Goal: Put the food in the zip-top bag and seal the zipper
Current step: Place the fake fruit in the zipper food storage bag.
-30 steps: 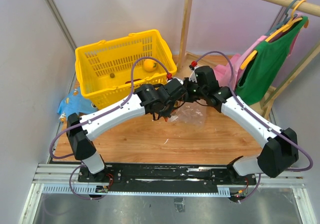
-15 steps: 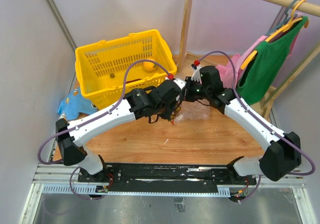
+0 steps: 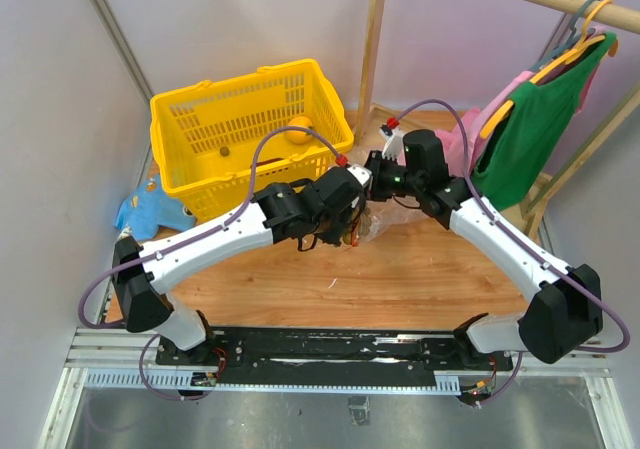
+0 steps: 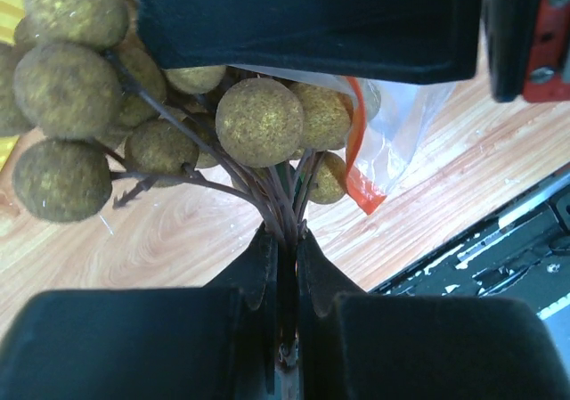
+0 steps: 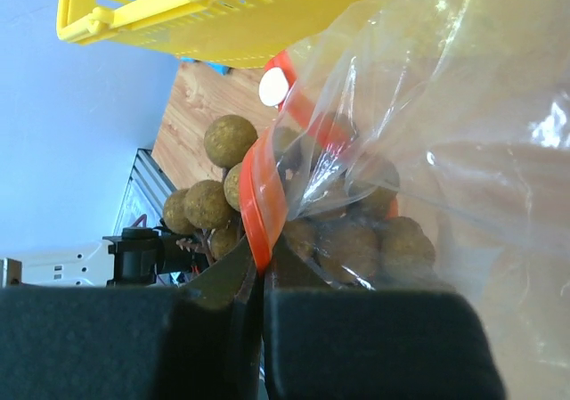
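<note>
Over wooden table (image 3: 420, 279), arms (image 3: 215, 237) arched toward zip-top bag (image 3: 393, 226)

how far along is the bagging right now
Nothing is finished yet. In hand: the left gripper pinches the longans by the stem, and the right gripper pinches the zipper, holding the bag open. Some longans show through the plastic; others are outside the mouth. Left: an orange fruit lies in the basket, and the zipper is unsealed.
</note>
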`<state>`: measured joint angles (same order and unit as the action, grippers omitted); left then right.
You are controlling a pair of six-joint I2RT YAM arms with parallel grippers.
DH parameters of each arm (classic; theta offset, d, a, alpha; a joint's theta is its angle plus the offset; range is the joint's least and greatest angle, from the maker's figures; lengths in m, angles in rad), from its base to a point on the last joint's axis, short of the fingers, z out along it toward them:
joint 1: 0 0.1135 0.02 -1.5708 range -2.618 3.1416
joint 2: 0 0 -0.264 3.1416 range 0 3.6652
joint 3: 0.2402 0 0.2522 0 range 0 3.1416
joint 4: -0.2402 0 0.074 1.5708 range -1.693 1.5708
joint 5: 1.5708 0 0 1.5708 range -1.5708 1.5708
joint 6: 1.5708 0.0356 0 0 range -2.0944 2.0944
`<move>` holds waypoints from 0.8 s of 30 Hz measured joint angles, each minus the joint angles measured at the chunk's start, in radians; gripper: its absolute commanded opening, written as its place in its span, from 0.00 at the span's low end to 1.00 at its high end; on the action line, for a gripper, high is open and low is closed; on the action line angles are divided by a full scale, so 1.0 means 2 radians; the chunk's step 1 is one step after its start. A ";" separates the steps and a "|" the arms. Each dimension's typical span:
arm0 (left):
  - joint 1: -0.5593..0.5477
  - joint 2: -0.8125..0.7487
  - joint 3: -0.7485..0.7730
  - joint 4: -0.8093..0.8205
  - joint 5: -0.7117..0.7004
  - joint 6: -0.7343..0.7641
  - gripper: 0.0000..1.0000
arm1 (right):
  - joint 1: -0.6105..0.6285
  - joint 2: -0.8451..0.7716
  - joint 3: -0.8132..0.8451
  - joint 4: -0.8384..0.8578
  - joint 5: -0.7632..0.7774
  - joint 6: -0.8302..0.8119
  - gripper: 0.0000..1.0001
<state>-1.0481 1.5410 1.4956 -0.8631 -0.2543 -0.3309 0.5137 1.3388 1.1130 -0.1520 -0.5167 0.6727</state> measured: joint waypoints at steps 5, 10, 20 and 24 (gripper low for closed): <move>0.007 -0.026 -0.023 0.024 -0.002 0.001 0.02 | -0.001 0.000 -0.002 0.000 -0.004 -0.002 0.12; 0.010 -0.066 -0.056 0.057 0.001 -0.005 0.00 | -0.003 -0.004 -0.001 -0.019 0.006 -0.012 0.20; 0.013 -0.079 -0.082 0.104 0.020 -0.013 0.00 | -0.003 -0.014 0.031 -0.106 0.063 -0.040 0.24; 0.013 -0.077 -0.082 0.109 0.025 -0.015 0.00 | -0.003 -0.016 0.045 -0.140 0.085 -0.053 0.33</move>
<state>-1.0222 1.3872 1.3308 -0.6456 -0.2035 -0.3603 0.5076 1.3075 1.2034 -0.4320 -0.3470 0.5674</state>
